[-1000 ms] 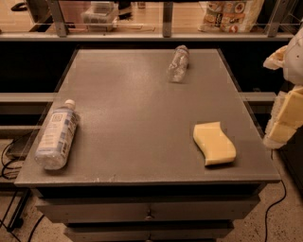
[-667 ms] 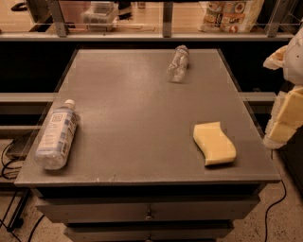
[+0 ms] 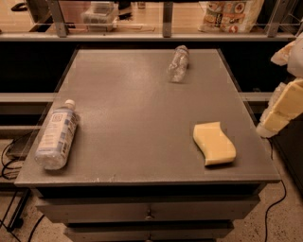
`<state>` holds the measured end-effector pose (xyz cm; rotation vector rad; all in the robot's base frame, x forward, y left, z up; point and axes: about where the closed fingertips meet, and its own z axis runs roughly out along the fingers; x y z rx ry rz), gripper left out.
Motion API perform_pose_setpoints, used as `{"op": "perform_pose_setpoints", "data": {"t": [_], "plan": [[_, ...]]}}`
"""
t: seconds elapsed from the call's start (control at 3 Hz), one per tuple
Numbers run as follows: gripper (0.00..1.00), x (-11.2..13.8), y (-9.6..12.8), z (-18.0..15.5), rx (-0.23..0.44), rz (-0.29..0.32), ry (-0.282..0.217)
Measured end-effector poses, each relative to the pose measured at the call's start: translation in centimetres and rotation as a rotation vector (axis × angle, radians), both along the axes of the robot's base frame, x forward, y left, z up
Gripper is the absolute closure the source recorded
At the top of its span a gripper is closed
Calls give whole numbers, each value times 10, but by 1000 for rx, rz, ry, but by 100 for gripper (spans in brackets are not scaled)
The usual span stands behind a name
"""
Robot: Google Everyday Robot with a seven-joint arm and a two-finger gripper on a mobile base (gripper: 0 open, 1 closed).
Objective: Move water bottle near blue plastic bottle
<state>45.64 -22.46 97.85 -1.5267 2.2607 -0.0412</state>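
The water bottle (image 3: pixel 178 64), small, clear and wrinkly, lies on its side at the far middle-right of the grey table (image 3: pixel 132 108). The blue plastic bottle (image 3: pixel 57 135), larger with a white cap and a white-and-blue label, lies on its side near the table's front left corner. My gripper (image 3: pixel 283 109) hangs at the right edge of the view, beyond the table's right side, far from both bottles and touching nothing.
A yellow sponge (image 3: pixel 214 143) lies on the table's front right. Behind the table runs a railing with a clear container (image 3: pixel 99 13) and a printed bag (image 3: pixel 230 14) beyond it. Drawers sit below the tabletop. Cables lie on the floor.
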Motion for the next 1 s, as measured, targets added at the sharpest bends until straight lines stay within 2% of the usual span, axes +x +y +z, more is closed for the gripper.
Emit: {"op": "perform_pose_setpoints", "data": {"t": [0.33,0.67,1.0], "plan": [[0,24,-9,4,74,-122,-37],[0,59,-13,9,161,-279,-69],[0,59,-13,9,161,-279,-69]]}}
